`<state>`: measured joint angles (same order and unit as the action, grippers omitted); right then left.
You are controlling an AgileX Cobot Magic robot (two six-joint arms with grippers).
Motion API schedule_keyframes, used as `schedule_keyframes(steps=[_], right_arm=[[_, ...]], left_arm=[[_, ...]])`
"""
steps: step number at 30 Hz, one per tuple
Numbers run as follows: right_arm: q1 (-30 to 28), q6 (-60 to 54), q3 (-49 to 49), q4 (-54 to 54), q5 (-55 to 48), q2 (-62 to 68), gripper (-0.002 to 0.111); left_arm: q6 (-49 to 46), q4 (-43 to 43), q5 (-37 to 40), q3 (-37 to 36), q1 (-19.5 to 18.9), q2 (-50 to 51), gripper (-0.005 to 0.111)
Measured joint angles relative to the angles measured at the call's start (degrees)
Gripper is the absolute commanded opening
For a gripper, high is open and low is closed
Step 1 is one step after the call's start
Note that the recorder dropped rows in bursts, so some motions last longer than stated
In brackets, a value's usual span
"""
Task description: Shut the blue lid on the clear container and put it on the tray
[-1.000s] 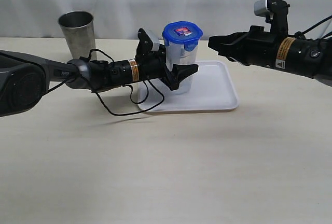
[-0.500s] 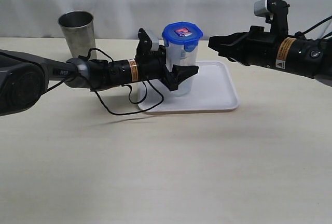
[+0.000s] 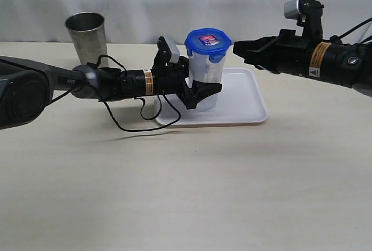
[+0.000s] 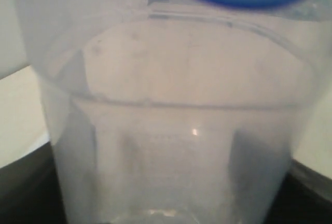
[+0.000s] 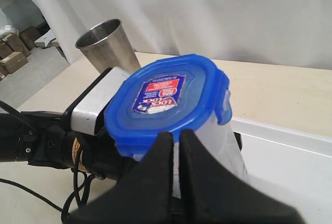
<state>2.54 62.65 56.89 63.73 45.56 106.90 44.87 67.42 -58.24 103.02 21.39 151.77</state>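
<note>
Exterior view: the clear container (image 3: 204,71), with the blue lid (image 3: 208,40) on it, has sunk slightly rightward since a second ago onto the left part of the tray (image 3: 247,110). The left gripper (image 3: 208,83) clamps it. Left wrist view: the container fills the jaws. Right wrist view: the right gripper (image 5: 175,143) has its jaws pressed together, empty, at the near edge of the lid.

A lab-like test setup: plain beige table (image 3: 174,193), white curtain (image 3: 174,1) backdrop, cardboard boxes (image 5: 13,53) beyond.
</note>
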Motion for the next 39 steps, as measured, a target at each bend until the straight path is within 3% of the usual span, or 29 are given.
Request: schedule_keyframes(steps=[3,9,14,20,29,32,39], right_arm=[[0.0,0.0,0.0,0.0,0.0,0.0,0.004],[0.0,0.0,0.0,0.0,0.0,0.0,0.004],[0.0,0.0,0.0,0.0,-0.6,0.0,0.004],[0.0,0.0,0.0,0.0,-0.6,0.0,0.004],[0.0,0.0,0.0,0.5,-0.6,0.0,0.004],[0.0,0.0,0.0,0.5,-0.6,0.0,0.004],[0.0,0.0,0.0,0.5,-0.6,0.0,0.004]], left_arm=[[0.0,2.0,0.0,0.0,0.0,0.0,0.086],[0.0,6.7,-0.2,0.0,-0.3,-0.1,0.086],[3.0,9.5,-0.4,0.0,-2.4,-0.7,0.086],[7.7,10.6,-6.9,0.0,-7.6,-1.3,0.086],[10.4,14.4,-7.5,0.0,-10.3,-1.3,0.085],[11.6,14.9,-8.0,0.0,-11.2,-1.3,0.073],[12.1,19.4,-10.5,0.0,-12.2,-1.6,0.012]])
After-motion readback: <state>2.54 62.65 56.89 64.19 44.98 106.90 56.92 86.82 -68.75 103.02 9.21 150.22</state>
